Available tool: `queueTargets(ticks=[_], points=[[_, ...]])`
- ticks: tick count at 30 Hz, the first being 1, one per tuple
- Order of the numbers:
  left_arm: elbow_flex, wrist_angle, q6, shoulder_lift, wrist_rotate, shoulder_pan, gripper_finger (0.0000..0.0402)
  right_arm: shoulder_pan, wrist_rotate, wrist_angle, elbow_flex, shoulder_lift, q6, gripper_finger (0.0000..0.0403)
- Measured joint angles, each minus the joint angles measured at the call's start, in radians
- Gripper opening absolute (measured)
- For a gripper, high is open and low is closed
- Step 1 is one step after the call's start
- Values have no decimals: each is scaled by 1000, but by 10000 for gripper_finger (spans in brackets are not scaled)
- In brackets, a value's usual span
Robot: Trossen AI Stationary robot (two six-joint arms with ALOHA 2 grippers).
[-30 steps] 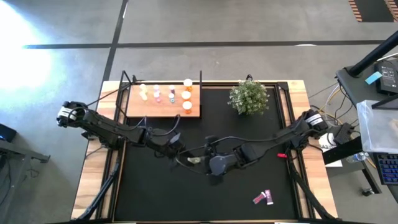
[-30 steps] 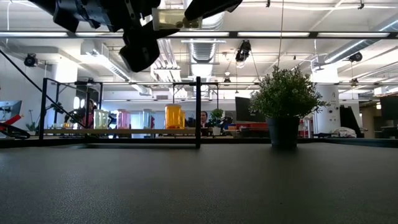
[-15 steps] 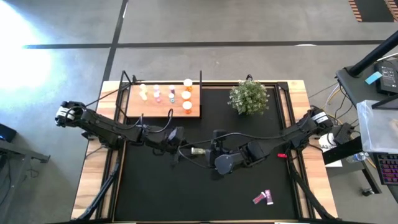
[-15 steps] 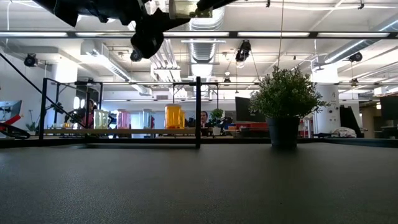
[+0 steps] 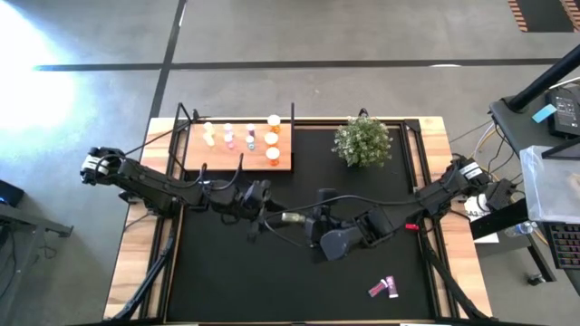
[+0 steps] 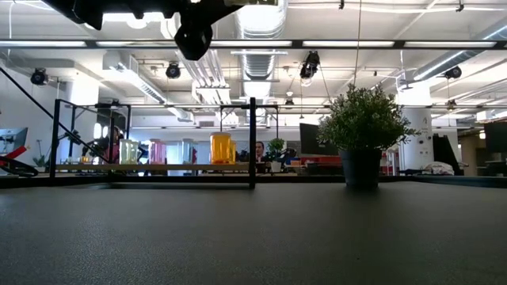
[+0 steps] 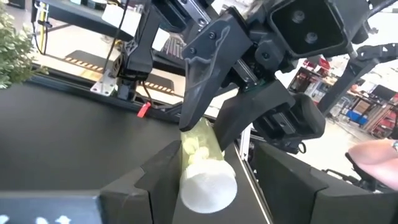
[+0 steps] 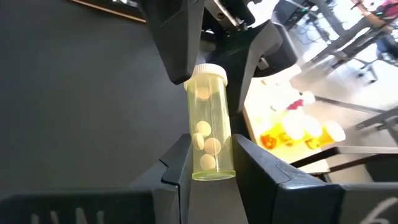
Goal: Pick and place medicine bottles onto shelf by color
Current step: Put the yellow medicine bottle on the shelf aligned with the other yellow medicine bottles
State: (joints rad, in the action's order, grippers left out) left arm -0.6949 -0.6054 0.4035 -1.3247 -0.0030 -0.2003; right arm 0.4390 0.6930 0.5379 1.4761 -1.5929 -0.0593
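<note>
Yellowish pill bottle [image 5: 291,218] hangs mid-mat between both grippers, a handover I judge. My right gripper [image 8: 210,163] is clamped on its base; my left gripper [image 7: 205,180] brackets the white cap, jaws half-wide, grip unclear. Shelf [image 5: 201,160] sits toward eleven o'clock, holding several bottles. Next I'd need the left firmly closed before the right lets go.

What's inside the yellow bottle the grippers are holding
Several pale round pills show through the yellow bottle; its bottom end is visible between the right gripper fingers, and the left gripper flanks its white cap.
</note>
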Motion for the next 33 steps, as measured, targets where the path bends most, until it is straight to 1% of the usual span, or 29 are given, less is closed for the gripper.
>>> queueTargets(ticks=[4, 15, 18, 27, 33], points=[[0, -4, 1, 0, -7, 1, 182, 5, 47, 2, 0, 0, 4, 91], [0, 14, 4, 0, -6, 1, 181, 9, 73, 5, 8, 0, 16, 91], [0, 15, 4, 0, -6, 4, 171, 8, 74, 9, 8, 0, 16, 91], [1, 15, 4, 0, -8, 5, 115, 9, 68, 9, 8, 0, 15, 91], [2, 14, 3, -1, -9, 5, 104, 9, 67, 10, 9, 0, 14, 91]])
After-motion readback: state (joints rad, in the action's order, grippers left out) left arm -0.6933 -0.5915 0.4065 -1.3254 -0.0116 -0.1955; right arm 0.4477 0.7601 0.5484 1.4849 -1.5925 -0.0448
